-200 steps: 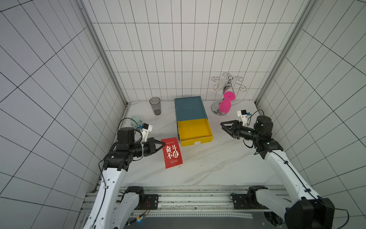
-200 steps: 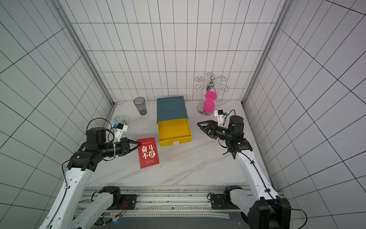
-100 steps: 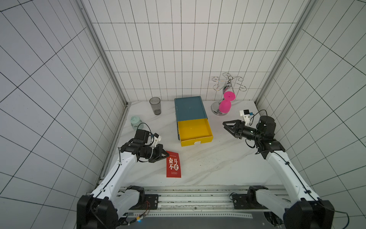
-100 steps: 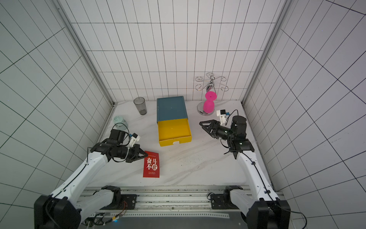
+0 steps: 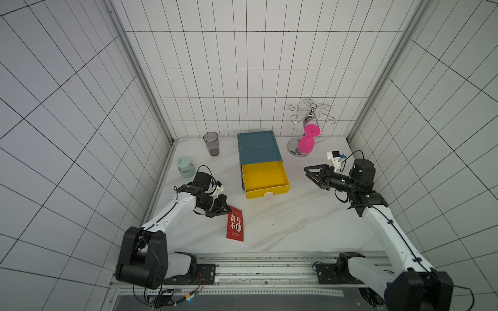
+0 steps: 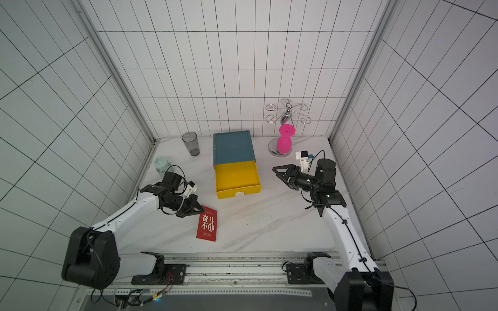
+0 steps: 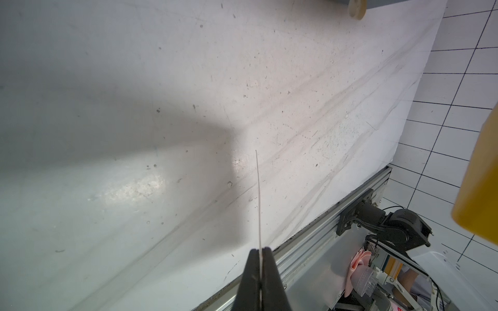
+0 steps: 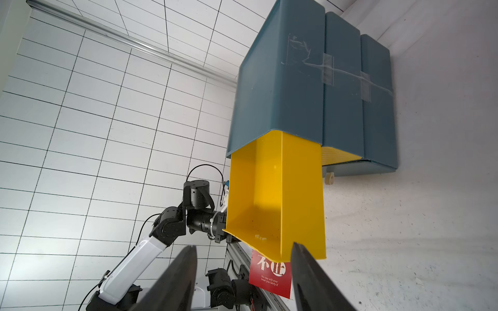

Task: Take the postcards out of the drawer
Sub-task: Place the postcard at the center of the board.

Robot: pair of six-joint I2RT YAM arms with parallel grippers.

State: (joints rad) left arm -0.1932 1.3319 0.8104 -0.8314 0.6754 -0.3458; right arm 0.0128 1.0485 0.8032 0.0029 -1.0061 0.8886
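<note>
A red postcard (image 5: 235, 225) with white lettering is held face up by one corner. It is seen well outside the yellow drawer (image 5: 266, 191), which is pulled open.

We see white tiled walls (image 5: 242, 67) at nine, twelve and three o'clock around a marble tabletop (image 5: 296, 223), with a metal rail (image 5: 269, 269) at six o'clock.

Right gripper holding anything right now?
No: in the right wrist view the right gripper has its fingers spread apart with nothing between them, and it sits clear of the yellow drawer.
</note>
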